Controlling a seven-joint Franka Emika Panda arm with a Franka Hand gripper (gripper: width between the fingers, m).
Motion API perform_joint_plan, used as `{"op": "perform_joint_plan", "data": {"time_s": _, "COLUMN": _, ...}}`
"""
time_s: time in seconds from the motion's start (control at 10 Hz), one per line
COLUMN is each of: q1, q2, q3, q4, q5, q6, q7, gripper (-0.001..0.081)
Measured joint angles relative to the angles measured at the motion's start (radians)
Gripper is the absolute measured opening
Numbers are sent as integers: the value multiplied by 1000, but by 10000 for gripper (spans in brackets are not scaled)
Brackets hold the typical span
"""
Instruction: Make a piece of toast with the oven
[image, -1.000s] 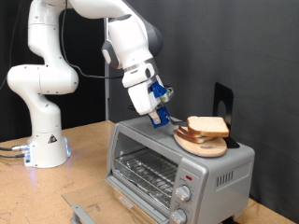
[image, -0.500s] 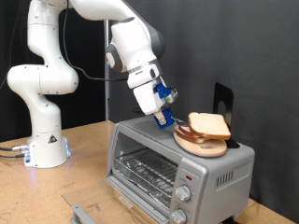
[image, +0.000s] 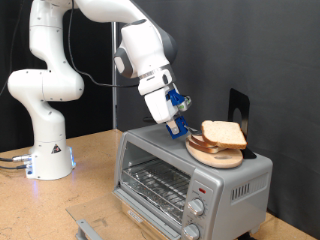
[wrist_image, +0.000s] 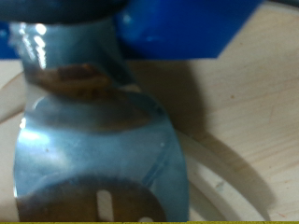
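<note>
Looking at the exterior view first, I have the gripper (image: 177, 127) low over the top of the oven (image: 190, 170), toward its left half, with the hand tilted so the fingers point down and to the right. The toast (image: 223, 134) lies stacked on a round board (image: 215, 152) on the oven's top, right of centre. The fingertips sit at the board's left rim, beside the near-left corner of the stack; at this size I can't say whether they touch it. So the toast lies to the right of the fingers and slightly above their tips, its top slice tilted, and the hand's tilt aims along that line. The door (image: 100, 226) is dropped open at the near left and I can see the wire rack (image: 155, 185) inside with nothing on it. A dark upright piece (image: 238, 108) stands behind the board.

In the wrist view, the picture is mostly filled by a shiny metal blade (wrist_image: 98, 140) with a slot near its wide end, reaching out from a blue part (wrist_image: 187, 28) of the hand. It lies over pale wood with curved rings, which I take for the board. No bread shows in this view.

The fingers are partly open, gripping the blade's handle.
</note>
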Motion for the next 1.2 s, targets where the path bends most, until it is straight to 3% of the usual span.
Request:
{"op": "perform_joint_plan", "data": {"time_s": 0.5, "q1": 1, "q2": -14, "q3": -2, "q4": 8, "q5": -28, "q6": -81, "q7": -7, "gripper": 271}}
{"op": "perform_joint_plan", "data": {"time_s": 1.0, "q1": 1, "q2": -17, "q3": -1, "q4": 8, "q5": -33, "q6": -83, "q7": -7, "gripper": 269}}
{"op": "perform_joint_plan", "data": {"time_s": 1.2, "q1": -10, "q2": -16, "q3": 8, "q4": 9, "q5": -81, "q6": -75, "q7": 18, "gripper": 269}}
